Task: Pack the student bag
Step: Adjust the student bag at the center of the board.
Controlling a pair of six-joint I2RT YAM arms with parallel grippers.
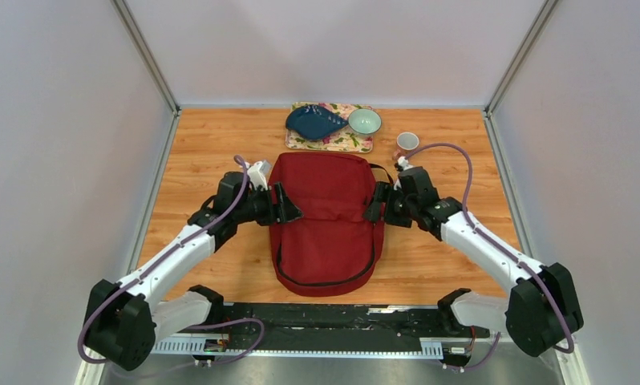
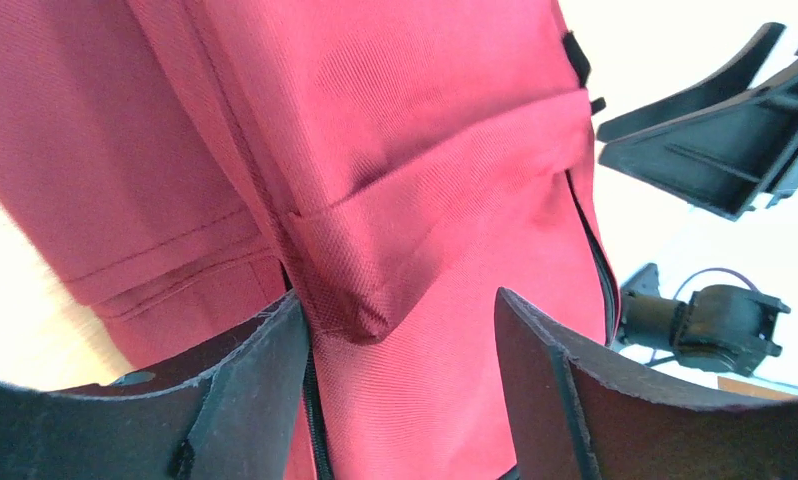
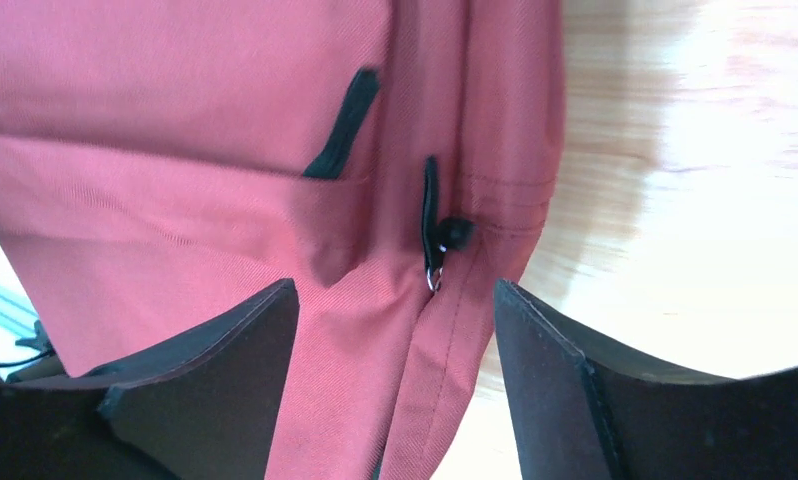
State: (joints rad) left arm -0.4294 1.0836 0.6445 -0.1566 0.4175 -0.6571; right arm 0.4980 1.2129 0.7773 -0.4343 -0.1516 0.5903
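Observation:
The student bag (image 1: 326,224), a large dark red backpack with black zippers, lies flat in the middle of the wooden table. My left gripper (image 1: 289,204) is at its left edge and my right gripper (image 1: 374,202) at its right edge, both pointing inward. In the left wrist view the left gripper (image 2: 400,300) stands open with a fold of the bag (image 2: 405,150) between its fingers, unpinched. In the right wrist view the right gripper (image 3: 395,290) stands open around the bag's side seam (image 3: 175,80). A black zipper pull (image 3: 435,250) sits just beyond its fingertips.
Behind the bag lies a floral tray (image 1: 357,147) with a dark blue dish (image 1: 313,122) and a pale green bowl (image 1: 365,121). A small cup (image 1: 407,141) stands to its right. Grey walls close in the table on three sides.

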